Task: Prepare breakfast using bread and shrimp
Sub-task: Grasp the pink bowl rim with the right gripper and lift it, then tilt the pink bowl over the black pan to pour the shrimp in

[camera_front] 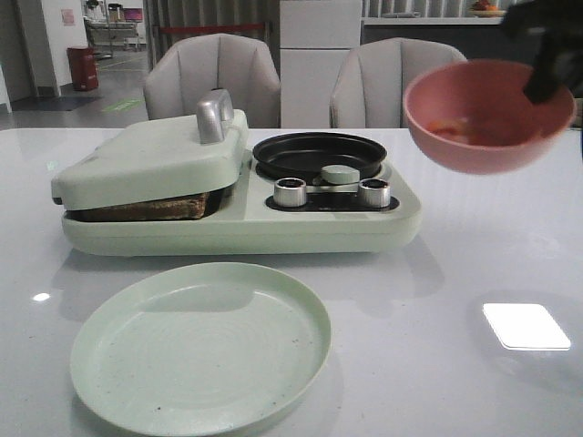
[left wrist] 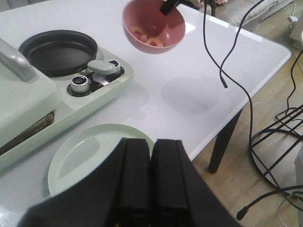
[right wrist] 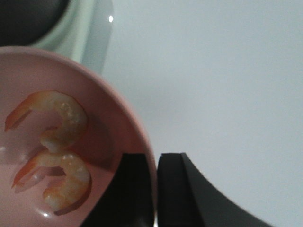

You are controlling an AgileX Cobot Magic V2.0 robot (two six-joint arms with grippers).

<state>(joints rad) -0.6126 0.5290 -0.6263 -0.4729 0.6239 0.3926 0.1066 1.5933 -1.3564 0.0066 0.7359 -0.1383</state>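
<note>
Shrimp (right wrist: pixel 57 118) lie in a pink bowl (camera_front: pixel 487 114) that the right pincer (right wrist: pixel 155 189) holds up in the air above the counter (camera_front: pixel 474 273), to the right of the breakfast maker (camera_front: pixel 241 214). The right wrist view shows two curled orange-pink pieces, one above the other, on the bowl's inner wall just beside the pincer's inner finger. The right pincer is clamped on the bowl's rim, one finger inside and one outside.

Bread (camera_front: pixel 146 209) sits in the sandwich press on the left half of the breakfast maker, its brown crust edge showing in the gap under the pale green lid (camera_front: pixel 150 159), which rests tilted on it. On the right half a round black pan (camera_front: pixel 319 153) sits behind two silver knobs (camera_front: pixel 291 192).

A pale green plate (camera_front: pixel 200 346) lies on the counter in front of the appliance. The left pincer (left wrist: pixel 151 182) hangs short of the plate's near edge, its fingers pressed together with nothing between them.

No brand, label or writing can be read on the appliance, the bowl or the plate.
</note>
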